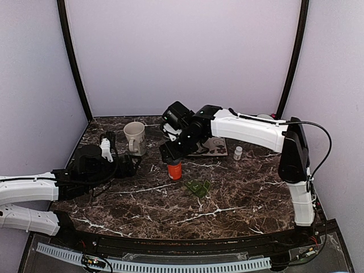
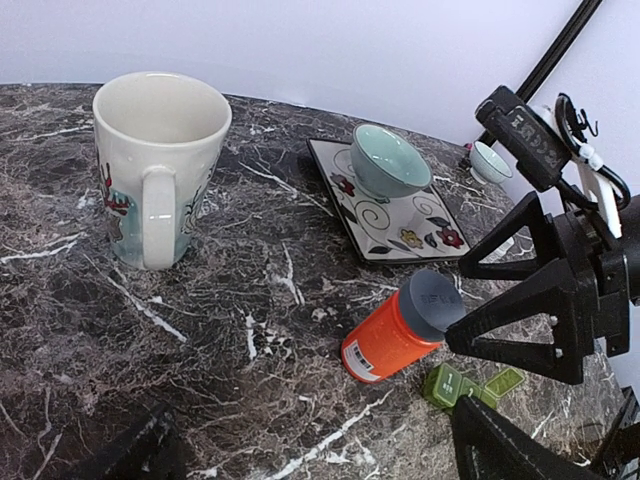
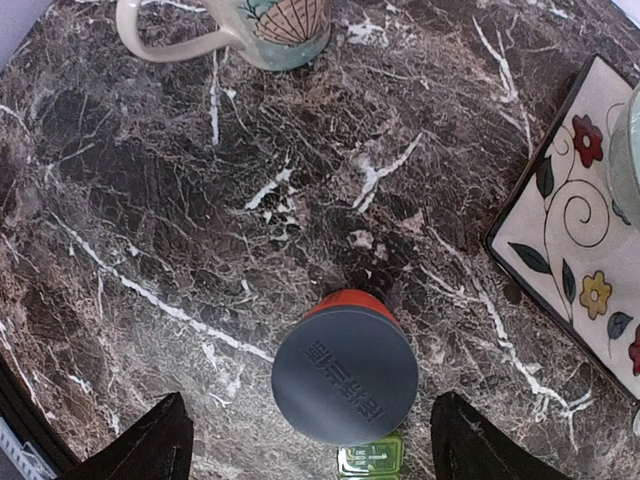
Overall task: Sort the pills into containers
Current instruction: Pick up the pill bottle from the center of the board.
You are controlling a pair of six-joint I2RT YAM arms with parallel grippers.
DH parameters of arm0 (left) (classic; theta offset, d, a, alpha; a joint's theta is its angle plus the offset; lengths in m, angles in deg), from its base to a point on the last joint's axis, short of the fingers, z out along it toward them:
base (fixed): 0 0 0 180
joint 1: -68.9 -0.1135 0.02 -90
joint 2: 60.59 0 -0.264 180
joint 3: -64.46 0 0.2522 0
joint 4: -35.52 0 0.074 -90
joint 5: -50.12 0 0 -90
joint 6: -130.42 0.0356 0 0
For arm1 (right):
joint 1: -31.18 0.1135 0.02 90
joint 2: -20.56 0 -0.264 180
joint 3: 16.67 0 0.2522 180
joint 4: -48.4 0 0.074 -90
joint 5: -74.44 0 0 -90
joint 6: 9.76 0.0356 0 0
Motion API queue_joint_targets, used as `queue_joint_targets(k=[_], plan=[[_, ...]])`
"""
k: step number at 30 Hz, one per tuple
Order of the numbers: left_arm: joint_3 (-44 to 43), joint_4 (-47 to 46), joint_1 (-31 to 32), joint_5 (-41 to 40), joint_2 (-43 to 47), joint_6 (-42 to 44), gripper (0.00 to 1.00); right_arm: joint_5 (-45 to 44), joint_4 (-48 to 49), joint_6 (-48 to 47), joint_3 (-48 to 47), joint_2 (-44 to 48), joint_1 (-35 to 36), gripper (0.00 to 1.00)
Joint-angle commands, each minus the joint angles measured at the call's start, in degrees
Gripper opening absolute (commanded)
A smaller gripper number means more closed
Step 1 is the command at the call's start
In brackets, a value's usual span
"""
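Marble tabletop (image 1: 239, 196) bears an orange bottle (image 3: 345, 372) under the wide-spread right hand (image 3: 306, 432).

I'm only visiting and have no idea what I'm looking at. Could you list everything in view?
mug: one, beige with painted pattern, back left.
pill bottle: one, orange with grey cap, mid-table.
pill box: one, dark green, beside the pill bottle on its near side.
plate: one, square, white with flowers, back centre.
bowl: one, pale green, on the plate.
smaller bowl: one, pale green, far back right.
small bottle: one, white, right of the plate.
table: dark marble.
left tool: open, near the mug.
right tool: open, above the pill bottle.
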Motion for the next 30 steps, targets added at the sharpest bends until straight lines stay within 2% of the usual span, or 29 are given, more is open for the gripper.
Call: queue_joint_targets(k=[1, 14, 24, 29, 30], plan=[[-1.2, 0.5, -0.4, 0.7, -0.3, 1.3, 0.95, 0.0, -2.5, 0.7, -3.4, -2.0, 0.1, 0.83], [-0.7, -0.1, -0.4, 1.3, 0.0, 1.7, 0.95, -1.6, -5.3, 0.4, -8.3, -7.1, -0.8, 0.83], [-0.7, -1.1, -0.4, 1.4, -1.1, 1.7, 0.95, -0.9, -5.4, -0.1, -8.9, -8.3, -1.7, 0.68], [-0.7, -1.0, -0.4, 1.1, -1.5, 1.6, 0.95, -1.0, -5.3, -0.4, -9.2, -8.5, -2.0, 0.51], [-0.7, -1.1, -0.4, 1.2, -1.5, 1.5, 0.95, -1.0, -5.3, -0.5, -9.3, -8.3, -2.0, 0.44]])
